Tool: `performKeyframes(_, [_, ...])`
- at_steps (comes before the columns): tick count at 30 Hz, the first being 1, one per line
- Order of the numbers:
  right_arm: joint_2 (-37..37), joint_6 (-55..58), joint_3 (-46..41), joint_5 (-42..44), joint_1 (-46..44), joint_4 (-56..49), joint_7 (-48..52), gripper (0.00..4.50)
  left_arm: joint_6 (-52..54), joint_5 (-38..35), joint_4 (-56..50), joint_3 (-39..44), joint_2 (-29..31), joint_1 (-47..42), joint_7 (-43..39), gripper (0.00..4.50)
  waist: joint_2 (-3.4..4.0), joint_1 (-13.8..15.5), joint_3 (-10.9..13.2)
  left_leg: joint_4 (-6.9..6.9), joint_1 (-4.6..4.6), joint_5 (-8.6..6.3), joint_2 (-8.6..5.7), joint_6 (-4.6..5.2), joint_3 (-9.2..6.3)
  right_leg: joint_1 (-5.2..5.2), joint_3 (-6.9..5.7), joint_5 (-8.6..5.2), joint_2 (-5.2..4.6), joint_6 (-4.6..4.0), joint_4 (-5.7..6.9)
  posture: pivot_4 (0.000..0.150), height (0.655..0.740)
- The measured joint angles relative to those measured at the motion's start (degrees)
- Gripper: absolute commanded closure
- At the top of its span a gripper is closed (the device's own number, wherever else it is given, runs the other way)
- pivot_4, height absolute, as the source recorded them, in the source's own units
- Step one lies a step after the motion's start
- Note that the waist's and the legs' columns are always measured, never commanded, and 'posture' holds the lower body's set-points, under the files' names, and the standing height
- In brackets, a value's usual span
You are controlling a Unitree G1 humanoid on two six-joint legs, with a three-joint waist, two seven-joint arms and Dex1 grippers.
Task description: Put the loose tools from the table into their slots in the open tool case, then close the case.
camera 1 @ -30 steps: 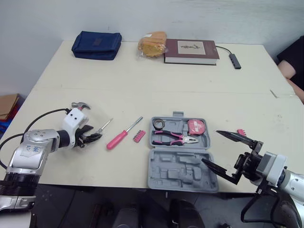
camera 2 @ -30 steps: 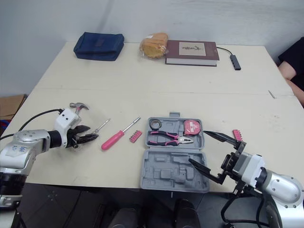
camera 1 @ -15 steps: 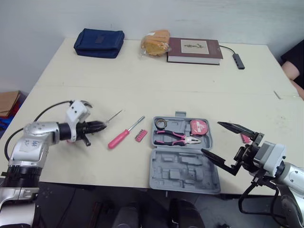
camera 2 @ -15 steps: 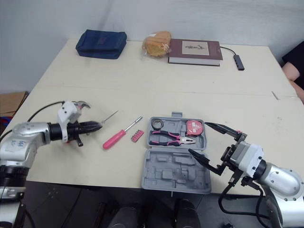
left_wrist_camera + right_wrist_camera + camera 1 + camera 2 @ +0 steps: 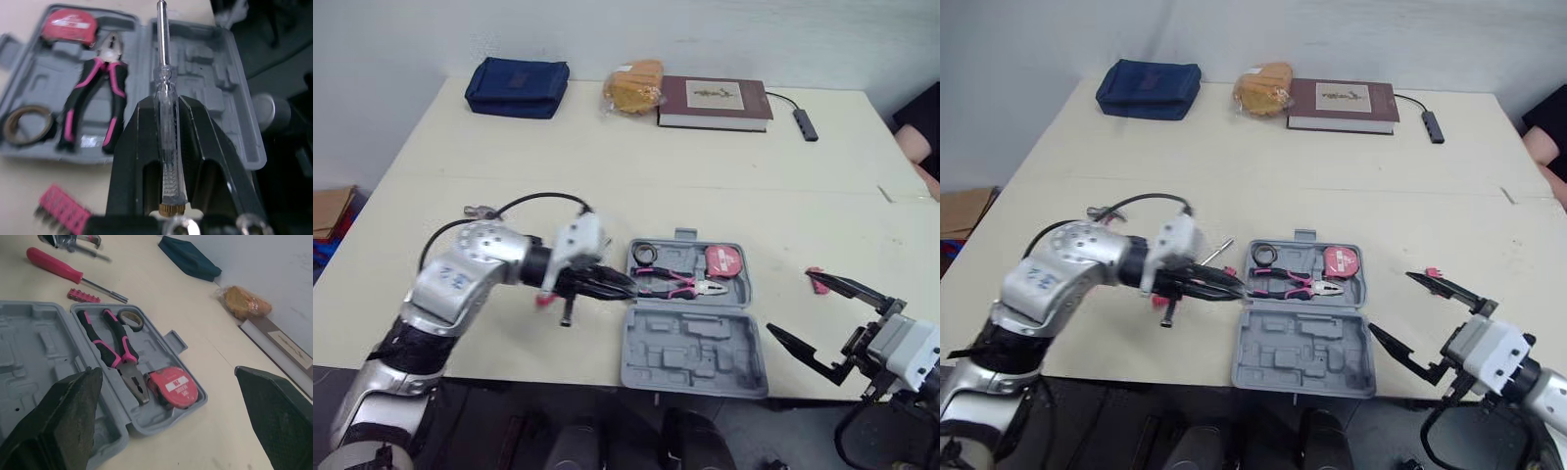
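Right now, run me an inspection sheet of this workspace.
Surface: beige table, seam across the middle.
Job's things: tool case open, holding pliers, tape measure, tape roll; pink screwdriver and bit strip loose beside it.
Clutter: blue pouch, bagged bread, book at far edge.
Grippers: left gripper shut on clear screwdriver at the case's edge; right gripper open, empty.
Cables: hub cable beside the book.
Surroundings: person's arm at right edge; cardboard box on floor.

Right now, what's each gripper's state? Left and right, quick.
Left gripper: shut on the clear-handled screwdriver.
Right gripper: open, holding nothing.
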Motion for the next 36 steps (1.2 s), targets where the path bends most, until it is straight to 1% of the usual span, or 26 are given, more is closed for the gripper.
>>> performKeyframes(2, [0.7, 0.0, 0.0, 0.0, 1.3, -0.5, -0.5, 0.00, 0.2, 4.0, 0.0, -4.5, 0.1, -2.8, 0.4, 4.48, 0.02, -0.3, 0.0, -0.01, 0.02, 0.00, 0.04, -0.05, 0.06, -0.03, 0.04, -0.01, 0.08, -0.02, 0.04, 0.150, 0.7400])
performKeyframes(4, [1.0, 0.0, 0.2, -0.5, 2.5, -0.6, -0.5, 0.00, 1.0, 10.1, 0.9, -10.8, -0.7, -7.0, 1.5, 4.48, 0.02, -0.1, 0.0, -0.01, 0.02, 0.04, 0.04, -0.05, 0.08, -0.04, 0.04, -0.02, 0.10, -0.03, 0.05, 0.150, 0.7400])
performKeyframes(7, [1.4, -0.1, 0.3, -0.9, 2.7, -0.9, -0.7, 0.00, 3.8, 11.6, 1.0, -13.2, -3.2, -8.9, 2.6, 4.48, 0.02, 0.0, 0.0, 0.00, 0.01, 0.05, 0.03, -0.02, 0.08, -0.04, 0.08, -0.01, 0.05, -0.03, 0.05, 0.150, 0.7400])
performKeyframes(10, [2.6, -0.1, 0.6, -1.7, 3.2, -2.4, -1.5, 0.00, 5.4, 13.9, 5.1, -17.1, -7.0, -12.0, 3.0, 4.48, -0.01, 0.1, 0.0, 0.01, -0.02, 0.05, 0.03, -0.02, 0.03, -0.05, 0.02, -0.02, 0.06, -0.03, 0.04, 0.150, 0.7400])
performKeyframes(14, [2.9, 0.2, 1.0, -2.1, 3.3, -4.4, -2.6, 0.00, 6.0, 16.5, 7.4, -21.0, -8.8, -13.2, 2.3, 4.48, -0.01, 0.1, 0.0, 0.01, -0.03, 0.06, 0.03, -0.01, 0.04, -0.05, 0.03, -0.02, 0.06, -0.03, 0.03, 0.150, 0.7400])
performKeyframes(19, [3.0, 0.6, 1.0, -2.2, 4.8, -6.2, -3.4, 0.00, 6.9, 17.5, 7.5, -21.8, -10.8, -13.2, 2.3, 4.48, 0.00, 0.0, 0.0, 0.03, -0.02, 0.06, 0.04, -0.01, 0.03, -0.05, 0.03, -0.02, 0.05, -0.03, 0.06, 0.150, 0.7400])
performKeyframes(24, [3.1, 1.4, 1.0, -2.3, 6.9, -7.8, -3.9, 0.00, 9.2, 17.9, 7.3, -22.0, -11.3, -13.2, 2.4, 4.48, 0.00, 0.0, 0.0, 0.06, -0.02, 0.07, 0.03, 0.00, 0.03, -0.04, 0.04, -0.02, 0.03, -0.03, 0.08, 0.150, 0.7400])
performKeyframes(30, [3.0, 2.3, 0.8, -2.2, 6.8, -8.4, -4.3, 0.00, 12.5, 17.9, 7.1, -22.4, -12.2, -13.1, 2.8, 4.48, 0.00, 0.0, 0.0, 0.10, -0.02, 0.07, 0.03, 0.01, 0.03, -0.04, 0.04, -0.02, 0.03, -0.03, 0.12, 0.150, 0.7400])
performKeyframes(36, [2.9, 3.0, 0.5, -2.1, 6.6, -8.5, -4.4, 0.00, 13.7, 17.9, 7.2, -22.4, -13.3, -13.1, 3.9, 4.48, 0.00, 0.1, 0.0, 0.16, -0.03, 0.07, 0.03, 0.01, 0.02, -0.04, 0.05, -0.02, 0.02, -0.03, 0.17, 0.150, 0.7400])
